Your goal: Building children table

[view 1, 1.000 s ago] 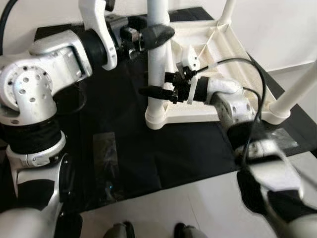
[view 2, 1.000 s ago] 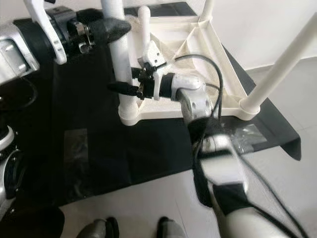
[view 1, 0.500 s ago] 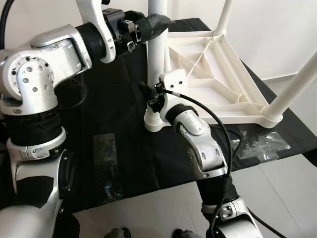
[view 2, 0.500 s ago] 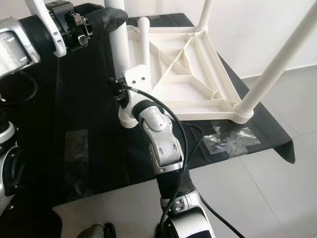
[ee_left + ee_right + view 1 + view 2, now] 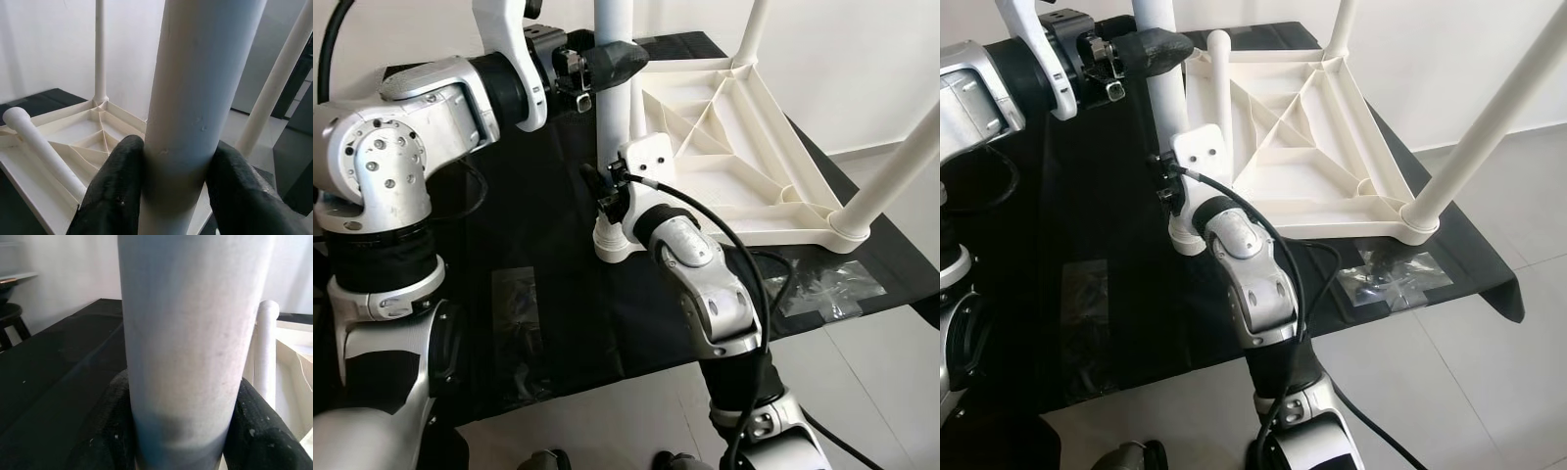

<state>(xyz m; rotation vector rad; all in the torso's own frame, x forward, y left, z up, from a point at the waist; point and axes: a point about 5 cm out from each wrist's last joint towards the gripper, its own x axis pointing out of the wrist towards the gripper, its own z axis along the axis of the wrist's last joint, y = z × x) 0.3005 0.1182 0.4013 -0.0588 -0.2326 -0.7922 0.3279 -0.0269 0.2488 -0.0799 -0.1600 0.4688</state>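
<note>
Leg stands upright between both sets of jaws, seated in the corner socket of the upturned tabletop. Your left gripper clasps it high, your right gripper clasps it just above the socket.

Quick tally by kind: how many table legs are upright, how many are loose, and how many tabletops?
gripped upright leg: 1
other upright legs: 2
loose leg lying on the tabletop: 1
tabletop: 1
Total: 5
</note>
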